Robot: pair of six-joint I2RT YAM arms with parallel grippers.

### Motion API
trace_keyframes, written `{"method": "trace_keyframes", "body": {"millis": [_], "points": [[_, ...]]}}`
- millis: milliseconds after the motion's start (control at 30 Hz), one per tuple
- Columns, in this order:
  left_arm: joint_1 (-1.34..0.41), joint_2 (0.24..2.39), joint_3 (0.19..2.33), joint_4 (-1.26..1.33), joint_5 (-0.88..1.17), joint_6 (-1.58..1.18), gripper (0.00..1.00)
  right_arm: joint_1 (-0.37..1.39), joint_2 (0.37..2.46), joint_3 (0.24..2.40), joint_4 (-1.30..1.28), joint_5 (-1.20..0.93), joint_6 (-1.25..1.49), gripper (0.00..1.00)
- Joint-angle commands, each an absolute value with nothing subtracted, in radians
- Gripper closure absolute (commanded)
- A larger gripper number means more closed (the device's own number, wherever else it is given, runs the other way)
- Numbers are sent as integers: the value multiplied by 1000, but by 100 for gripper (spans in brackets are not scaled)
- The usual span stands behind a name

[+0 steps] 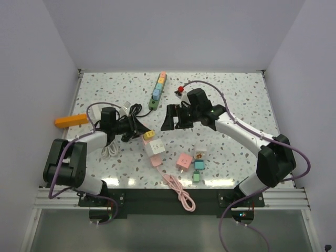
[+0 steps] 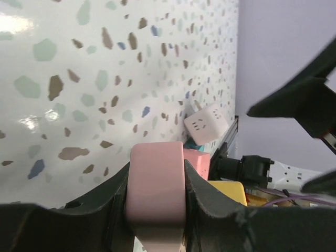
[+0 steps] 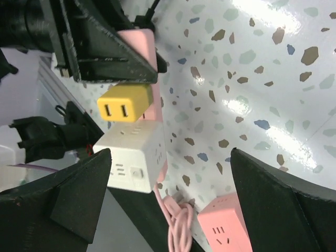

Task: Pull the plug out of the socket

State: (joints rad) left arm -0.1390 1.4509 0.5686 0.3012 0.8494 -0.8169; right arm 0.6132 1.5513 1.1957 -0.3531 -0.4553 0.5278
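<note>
The left gripper (image 1: 134,129) has its jaws pressed tight on both sides of a pink block (image 2: 155,168). The block's lower end is cut off by the frame edge in the left wrist view, and from above the fingers hide it. Just beside that block sits the yellow plug (image 3: 125,108), touching the white socket cube (image 3: 135,157) on a pink power strip, toward the table's near edge between the two arms. Whether the plug's pins are seated in the cube cannot be made out. The right gripper (image 3: 170,163) hangs near the cube with jaws wide apart, touching nothing. A pink cable (image 1: 179,192) coils toward the near edge; it joins the end of the power strip. A pink cube (image 1: 184,161) lies nearby.
</note>
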Motion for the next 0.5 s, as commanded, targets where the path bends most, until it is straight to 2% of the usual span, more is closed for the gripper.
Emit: {"method": "trace_keyframes", "body": {"millis": [0,233,467], "points": [[-156,1518,679,97,755,-638,100,669,1554,1239,-463,-379,430,1],[-221,1626,824,28,706,-624,100,802,1634,1269,-456,-356,390,1],[-230,1631,839,46,721,-653,100,848,1713,1258,-428,-309,443,1]]}}
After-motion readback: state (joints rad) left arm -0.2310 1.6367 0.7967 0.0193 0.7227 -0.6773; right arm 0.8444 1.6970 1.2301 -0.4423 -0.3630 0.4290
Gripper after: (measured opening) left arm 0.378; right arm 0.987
